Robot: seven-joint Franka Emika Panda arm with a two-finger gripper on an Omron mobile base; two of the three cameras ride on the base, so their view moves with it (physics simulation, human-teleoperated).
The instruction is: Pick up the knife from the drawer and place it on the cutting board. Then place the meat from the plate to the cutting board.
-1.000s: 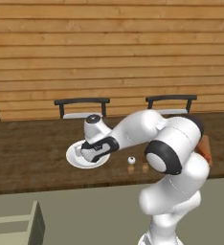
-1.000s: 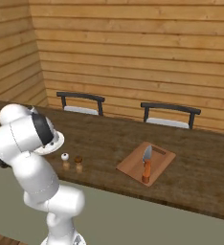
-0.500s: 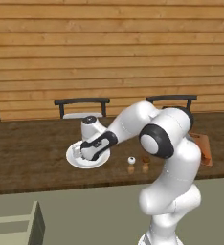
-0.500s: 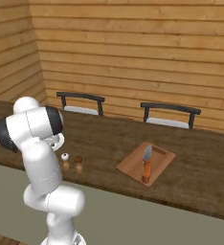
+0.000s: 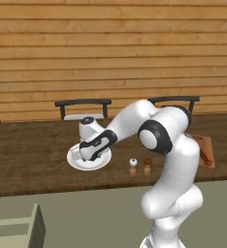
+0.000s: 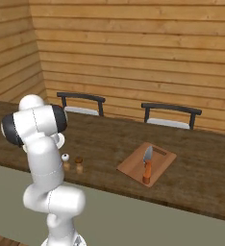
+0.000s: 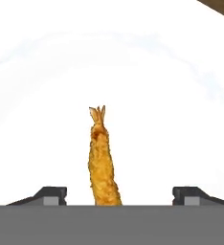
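The round white plate [image 5: 74, 162] lies on the dark wooden counter, and my gripper [image 5: 89, 156] reaches down onto it. In the hand view the plate [image 7: 133, 72] fills the background. On it lies the orange-brown meat [image 7: 103, 165], pointing away between my two fingertips [image 7: 49, 194], which stand far apart and clear of it, so the gripper [image 7: 118, 194] is open. The reddish-brown cutting board [image 6: 133, 167] sits to the right with the knife [image 6: 147, 166] on it. A corner of the pale drawer [image 5: 18, 228] shows at lower left.
Two small shakers, white [image 5: 133, 163] and brown [image 5: 147, 162], stand just right of the plate near the counter's front edge. Two dark chair backs [image 6: 81, 97] [image 6: 171, 108] rise behind the counter against the wooden wall.
The arm's elbow has swung round above the counter while the hand stays low over the plate. The knife and board have not moved.
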